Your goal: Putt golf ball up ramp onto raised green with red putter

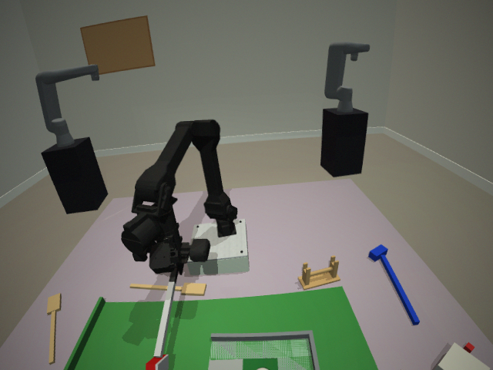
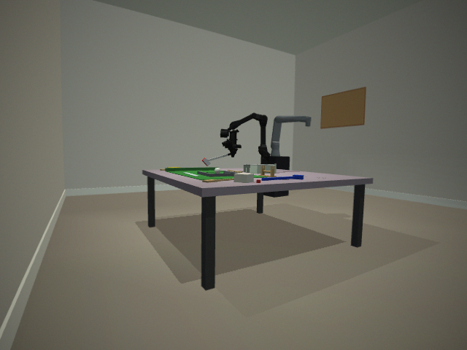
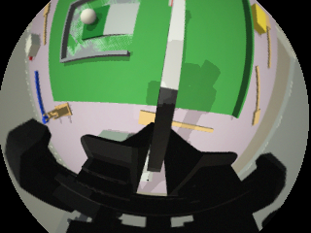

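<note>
My gripper is shut on the dark grip of the red putter. The putter's pale shaft slants down and forward, and its red head is held above the mat in the exterior view. The white golf ball is on the dark green patch, which is the raised green, inside the grey-walled enclosure. The light grey ramp adjoins that patch. Whether the ball is still moving cannot be told.
A grey wall surrounds part of the green. A wooden stand and a blue club lie to the right in the top view. A wooden paddle is below the arm; another lies left.
</note>
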`<state>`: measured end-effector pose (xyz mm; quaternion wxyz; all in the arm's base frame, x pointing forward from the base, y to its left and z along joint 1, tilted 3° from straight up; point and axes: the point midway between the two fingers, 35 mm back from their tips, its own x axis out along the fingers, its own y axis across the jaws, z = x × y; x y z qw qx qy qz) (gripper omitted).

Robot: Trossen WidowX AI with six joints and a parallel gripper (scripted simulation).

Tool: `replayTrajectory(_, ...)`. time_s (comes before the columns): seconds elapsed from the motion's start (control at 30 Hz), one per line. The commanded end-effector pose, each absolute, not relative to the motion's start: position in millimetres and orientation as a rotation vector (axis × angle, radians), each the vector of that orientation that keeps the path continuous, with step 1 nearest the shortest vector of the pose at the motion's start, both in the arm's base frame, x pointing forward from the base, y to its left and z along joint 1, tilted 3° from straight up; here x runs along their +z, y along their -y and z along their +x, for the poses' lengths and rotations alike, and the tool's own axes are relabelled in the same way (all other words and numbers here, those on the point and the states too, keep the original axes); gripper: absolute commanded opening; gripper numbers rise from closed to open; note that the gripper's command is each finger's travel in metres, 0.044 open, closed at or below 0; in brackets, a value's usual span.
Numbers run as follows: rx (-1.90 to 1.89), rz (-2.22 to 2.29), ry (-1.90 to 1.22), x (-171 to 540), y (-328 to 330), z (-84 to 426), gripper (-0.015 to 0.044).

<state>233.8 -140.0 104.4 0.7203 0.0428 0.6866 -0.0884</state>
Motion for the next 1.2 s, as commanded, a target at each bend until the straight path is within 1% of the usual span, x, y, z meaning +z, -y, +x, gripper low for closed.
replayTrajectory(0.0,-0.2,0.097,-1.517,115.6,138.9,232.7,0.0)
replayTrajectory(0.03,-0.196,0.093,-1.514,108.0,139.9,234.0,0.0)
replayTrajectory(1.17,-0.196,0.093,-1.514,108.0,139.9,234.0,0.0)
